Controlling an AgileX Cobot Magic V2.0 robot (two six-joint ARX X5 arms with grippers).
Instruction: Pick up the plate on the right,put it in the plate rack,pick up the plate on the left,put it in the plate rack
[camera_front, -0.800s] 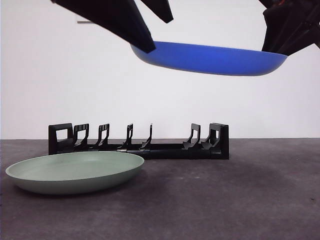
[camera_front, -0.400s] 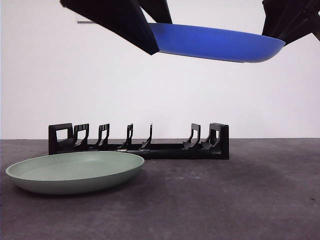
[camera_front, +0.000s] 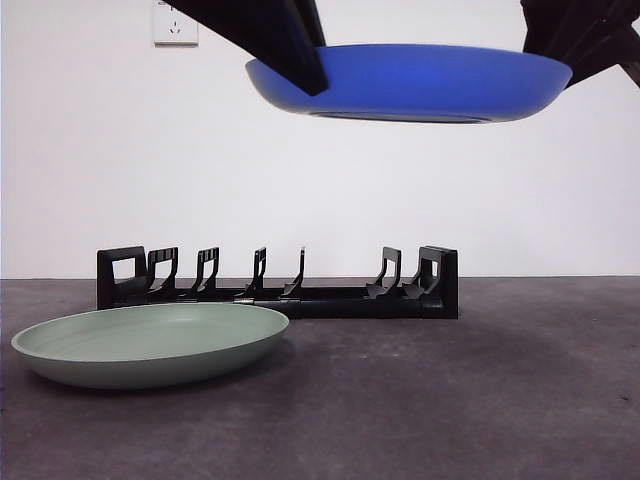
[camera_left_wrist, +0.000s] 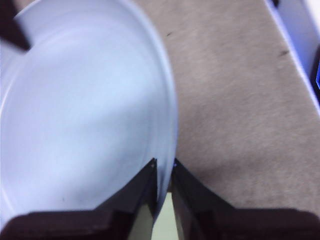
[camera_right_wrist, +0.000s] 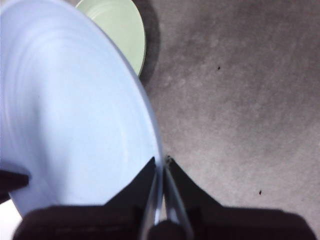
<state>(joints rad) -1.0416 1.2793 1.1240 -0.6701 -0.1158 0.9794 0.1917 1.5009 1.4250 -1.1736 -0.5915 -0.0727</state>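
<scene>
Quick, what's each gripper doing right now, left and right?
Left gripper: jaws closed on the rim of the blue plate, held high above the plate rack.
Right gripper: jaws closed on the same plate's opposite rim.

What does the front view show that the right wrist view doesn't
Only the front view shows the plate rack, the wall socket, and the blue plate hanging level, high above the rack. Only the right wrist view shows the right gripper shut on the blue plate's rim, seen close. Both show the blue plate held in the air and the green plate lying on the table.
</scene>
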